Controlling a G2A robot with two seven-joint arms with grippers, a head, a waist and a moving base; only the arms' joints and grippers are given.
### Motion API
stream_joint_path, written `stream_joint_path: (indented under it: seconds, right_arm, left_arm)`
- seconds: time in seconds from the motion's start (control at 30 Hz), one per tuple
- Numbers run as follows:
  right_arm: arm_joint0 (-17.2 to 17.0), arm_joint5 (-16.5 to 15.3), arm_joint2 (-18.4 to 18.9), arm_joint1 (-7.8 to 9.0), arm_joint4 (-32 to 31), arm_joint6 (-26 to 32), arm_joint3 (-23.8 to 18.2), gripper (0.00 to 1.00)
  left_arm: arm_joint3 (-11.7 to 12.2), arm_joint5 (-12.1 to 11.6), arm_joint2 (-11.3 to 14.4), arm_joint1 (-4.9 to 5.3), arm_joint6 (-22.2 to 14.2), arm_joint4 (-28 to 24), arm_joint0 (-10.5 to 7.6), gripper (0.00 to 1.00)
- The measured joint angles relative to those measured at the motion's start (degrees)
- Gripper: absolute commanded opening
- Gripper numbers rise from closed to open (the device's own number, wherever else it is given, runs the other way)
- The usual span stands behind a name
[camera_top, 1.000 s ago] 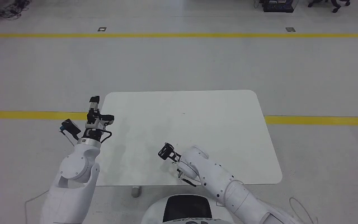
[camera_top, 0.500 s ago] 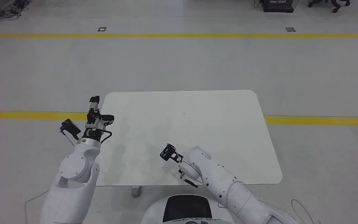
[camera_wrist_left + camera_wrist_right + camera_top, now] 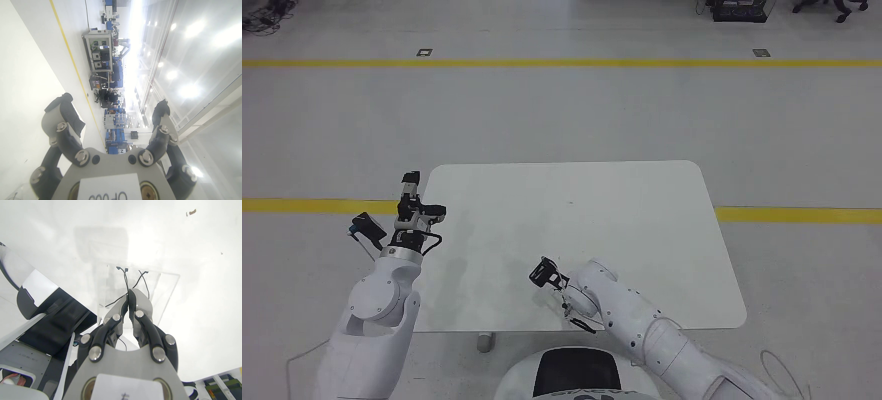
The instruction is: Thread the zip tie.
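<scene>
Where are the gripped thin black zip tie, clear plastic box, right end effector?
thin black zip tie (image 3: 126, 269), right wrist view, head end.
clear plastic box (image 3: 168, 289), right wrist view, side wall.
right end effector (image 3: 129, 294), right wrist view, between shut fingertips.

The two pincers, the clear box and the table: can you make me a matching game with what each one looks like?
1 left pincer
2 right pincer
3 clear box
4 table

A white and flat
B shut on a black zip tie
C open, holding nothing
D see-through walls

Pairs: 1-C, 2-B, 3-D, 4-A
</scene>
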Motion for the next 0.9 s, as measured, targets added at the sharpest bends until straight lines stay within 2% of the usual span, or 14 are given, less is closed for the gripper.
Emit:
stream_joint_path:
  seconds: [0.9]
  right_arm:
    - [1.95,1.15,-1.93,-0.95,0.75,-0.3,3.54,0.07]
  left_arm:
    - [0.0,0.0,0.0,0.0,0.0,0.0,0.0,1.0]
